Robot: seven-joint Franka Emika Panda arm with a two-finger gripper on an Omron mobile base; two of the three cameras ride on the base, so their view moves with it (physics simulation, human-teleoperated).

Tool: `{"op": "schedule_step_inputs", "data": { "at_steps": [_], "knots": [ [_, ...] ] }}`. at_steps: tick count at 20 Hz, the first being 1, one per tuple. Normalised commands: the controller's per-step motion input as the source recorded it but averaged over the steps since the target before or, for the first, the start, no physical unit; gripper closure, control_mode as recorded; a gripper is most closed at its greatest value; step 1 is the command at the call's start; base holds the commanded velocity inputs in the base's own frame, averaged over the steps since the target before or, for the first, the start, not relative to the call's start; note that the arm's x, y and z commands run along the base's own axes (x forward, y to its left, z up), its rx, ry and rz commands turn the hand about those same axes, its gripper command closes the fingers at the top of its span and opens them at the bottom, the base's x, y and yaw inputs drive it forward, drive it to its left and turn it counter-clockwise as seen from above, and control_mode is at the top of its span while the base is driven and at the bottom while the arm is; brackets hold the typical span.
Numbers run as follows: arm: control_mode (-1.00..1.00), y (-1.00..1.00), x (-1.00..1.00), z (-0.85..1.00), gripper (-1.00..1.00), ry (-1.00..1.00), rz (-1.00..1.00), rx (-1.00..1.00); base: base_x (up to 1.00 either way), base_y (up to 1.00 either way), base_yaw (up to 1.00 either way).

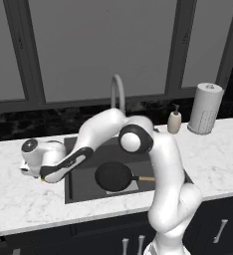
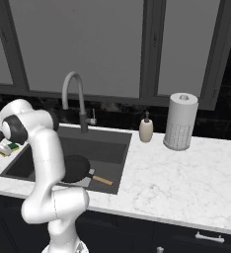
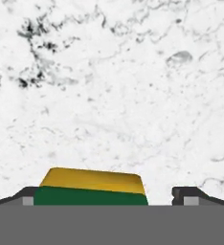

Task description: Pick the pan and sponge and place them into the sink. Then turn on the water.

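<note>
The small rectangular green-and-yellow sponge (image 3: 91, 187) sits at the bottom of the hand view on the white marble counter (image 3: 123, 95), between the spread, empty fingers of the two-finger gripper (image 3: 106, 196), nearer the left tip; it looks light and soft, so a squeeze across its long sides should suit. The round black frying pan with a wooden handle (image 1: 114, 176) already lies in the dark grey sink basin (image 1: 81, 182), lower centre of the left base view, leaving bare floor around it for the sponge
</note>
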Motion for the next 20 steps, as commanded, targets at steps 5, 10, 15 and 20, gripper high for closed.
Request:
{"op": "schedule_step_inputs", "data": {
  "at_steps": [5, 10, 15, 20],
  "knots": [
    [-1.0, -0.03, 0.09, -0.76, 1.0, 0.08, -0.04, -0.03, 0.0, 0.0, 0.0],
    [-1.0, -0.55, -0.05, -0.9, 1.0, 0.0, -0.06, 0.0, 0.0, 0.0, 0.0],
    [-1.0, -0.79, -0.36, -0.35, 1.0, -0.02, -0.02, 0.03, 0.0, 0.0, 0.0],
    [-1.0, -0.96, -0.68, 0.14, 1.0, -0.09, 0.0, 0.1, 0.0, 0.0, 0.0]
  ]
}}
